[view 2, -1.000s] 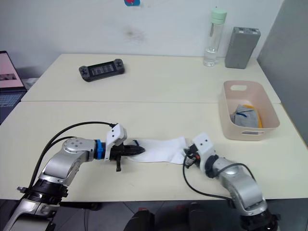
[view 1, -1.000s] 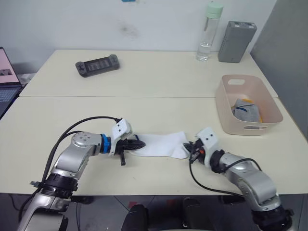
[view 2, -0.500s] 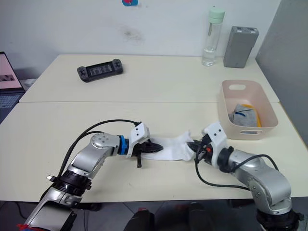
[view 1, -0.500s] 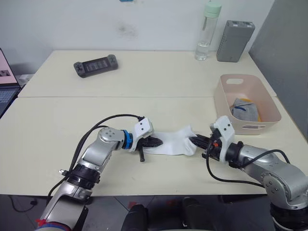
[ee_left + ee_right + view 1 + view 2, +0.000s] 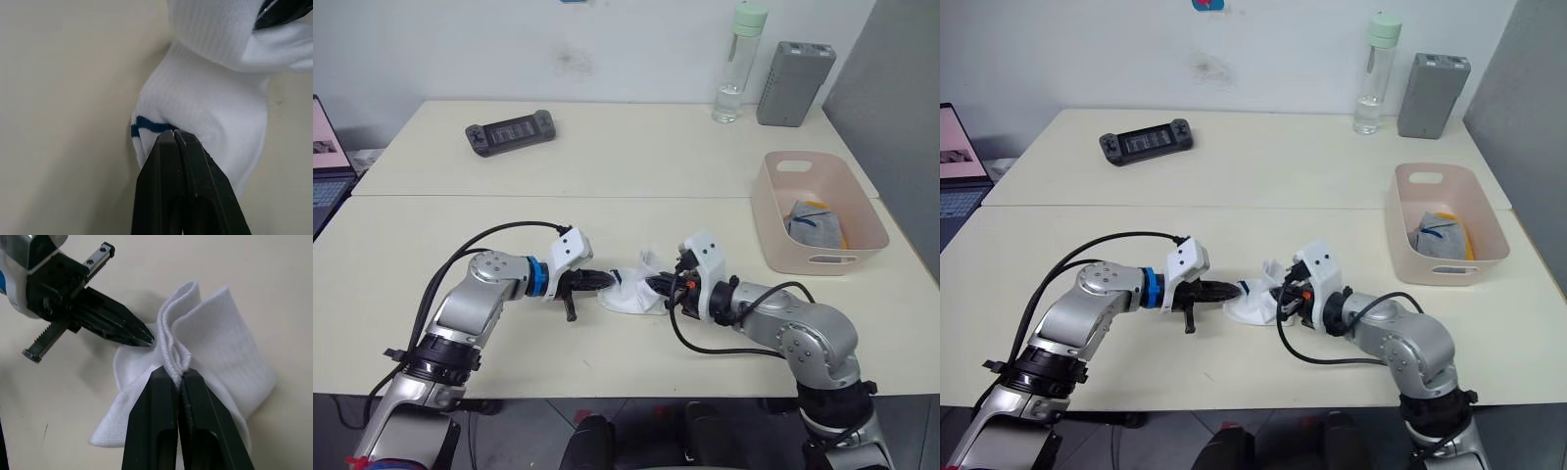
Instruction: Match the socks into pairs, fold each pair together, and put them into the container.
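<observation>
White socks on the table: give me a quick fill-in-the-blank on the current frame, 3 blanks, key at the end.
1. Both the left gripper and the right gripper are shut on the ____ socks.
2. The pink container already holds a folded ____ pair.
3. The clear bottle at the far edge has a pale ____ cap.

Missing words: white; grey; green
</observation>
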